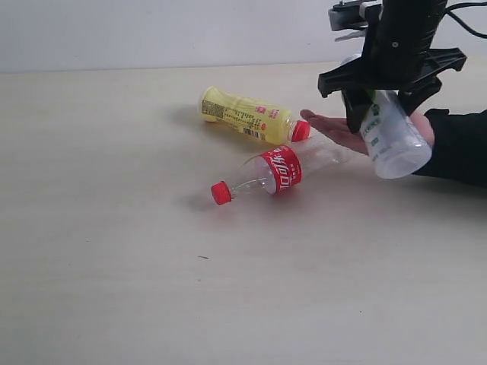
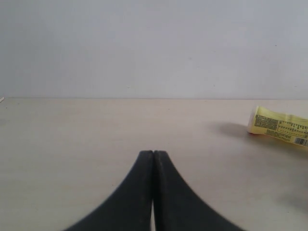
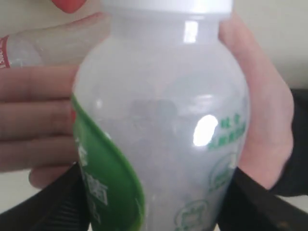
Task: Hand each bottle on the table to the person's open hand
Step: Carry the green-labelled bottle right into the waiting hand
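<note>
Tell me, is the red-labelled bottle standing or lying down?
Lying down: the red-labelled bottle rests on its side on the table.

Bottles: yellow (image 1: 245,115), clear (image 1: 268,173) flat; white-green (image 1: 392,141) tilted

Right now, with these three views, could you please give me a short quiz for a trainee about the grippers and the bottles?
1. True or false: the left gripper is shut and empty.
2. Which one does the right gripper hold? A the yellow bottle; B the white-green bottle; C the red-labelled bottle.
3. How many bottles lie on the table?
Key: 1 true; 2 B; 3 two.
</note>
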Available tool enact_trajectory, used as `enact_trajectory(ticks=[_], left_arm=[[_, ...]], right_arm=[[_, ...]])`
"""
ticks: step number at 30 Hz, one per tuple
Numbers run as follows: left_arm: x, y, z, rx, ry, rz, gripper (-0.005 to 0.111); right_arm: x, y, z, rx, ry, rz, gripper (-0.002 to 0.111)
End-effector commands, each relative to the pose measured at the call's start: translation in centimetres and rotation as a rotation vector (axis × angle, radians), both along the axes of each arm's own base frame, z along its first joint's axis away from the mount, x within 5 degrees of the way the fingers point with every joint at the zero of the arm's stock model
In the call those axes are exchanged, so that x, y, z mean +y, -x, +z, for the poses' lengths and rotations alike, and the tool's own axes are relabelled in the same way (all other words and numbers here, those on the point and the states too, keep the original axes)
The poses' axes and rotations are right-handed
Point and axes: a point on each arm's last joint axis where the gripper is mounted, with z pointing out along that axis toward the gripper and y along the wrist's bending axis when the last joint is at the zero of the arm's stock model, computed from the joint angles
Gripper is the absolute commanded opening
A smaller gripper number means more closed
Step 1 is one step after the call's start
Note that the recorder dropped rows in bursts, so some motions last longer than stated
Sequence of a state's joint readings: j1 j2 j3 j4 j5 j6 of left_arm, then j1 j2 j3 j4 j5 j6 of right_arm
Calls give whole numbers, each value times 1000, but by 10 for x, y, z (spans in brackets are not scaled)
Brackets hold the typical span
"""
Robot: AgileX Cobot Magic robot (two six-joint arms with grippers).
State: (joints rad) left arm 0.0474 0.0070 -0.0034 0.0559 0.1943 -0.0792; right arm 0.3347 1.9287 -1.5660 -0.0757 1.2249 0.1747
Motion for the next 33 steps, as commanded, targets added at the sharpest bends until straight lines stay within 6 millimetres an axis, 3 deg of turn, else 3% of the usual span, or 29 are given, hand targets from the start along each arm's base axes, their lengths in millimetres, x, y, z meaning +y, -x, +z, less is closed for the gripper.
enact_trajectory(ticks=[1,7,17,20,27,33], left_arm=[[0,0,-1,-4,9,3,0],[0,0,-1,-4,9,3,0],[0,0,-1,-4,9,3,0],[0,0,-1,-4,9,3,0],[0,0,-1,-4,9,3,0],[0,0,-1,-4,9,3,0]], right_arm=[[4,-15,-8,-2,-13,9,0],[8,-26,-17,3,-15,9,0],[8,-26,-20,9,-8,10,1],[8,-26,-20,7,-4,11,13],[8,-26,-20,7,-4,11,56],[8,-26,-20,7,-4,11,71]])
